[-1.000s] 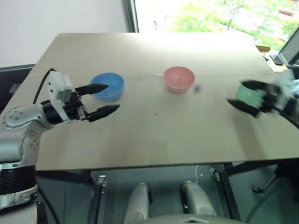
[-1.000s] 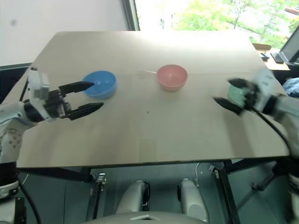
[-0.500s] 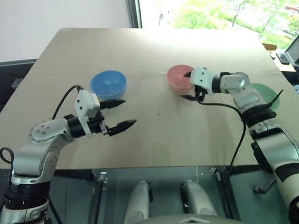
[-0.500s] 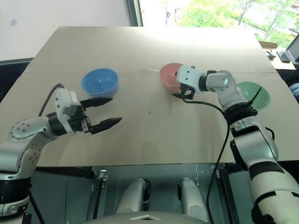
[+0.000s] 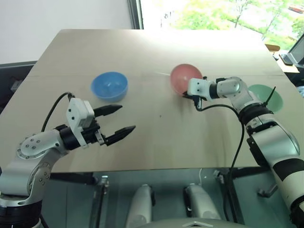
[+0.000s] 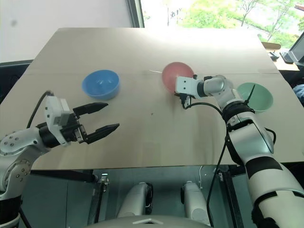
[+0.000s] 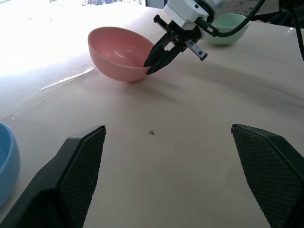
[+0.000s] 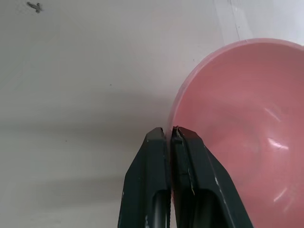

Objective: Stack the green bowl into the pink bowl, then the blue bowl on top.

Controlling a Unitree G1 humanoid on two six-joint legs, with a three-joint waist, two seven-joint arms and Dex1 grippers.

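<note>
The pink bowl (image 5: 183, 76) sits tilted at the table's middle, and my right gripper (image 8: 171, 133) is shut on its near rim; the left wrist view also shows this gripper (image 7: 151, 66) pinching the rim. The green bowl (image 5: 265, 97) rests upright at the right, behind my right forearm. The blue bowl (image 5: 109, 85) stands upright at the left. My left gripper (image 5: 124, 118) hangs open over the table in front of the blue bowl, apart from it, with nothing between its fingers.
The bowls stand on a tan table (image 5: 161, 137) whose front edge runs close under my arms. A cable (image 5: 228, 108) loops from my right wrist over the tabletop. A window lies beyond the far edge.
My right gripper left the green bowl, swung left to the pink bowl and shut on its rim, tipping it. My left gripper drew back slightly, still open.
</note>
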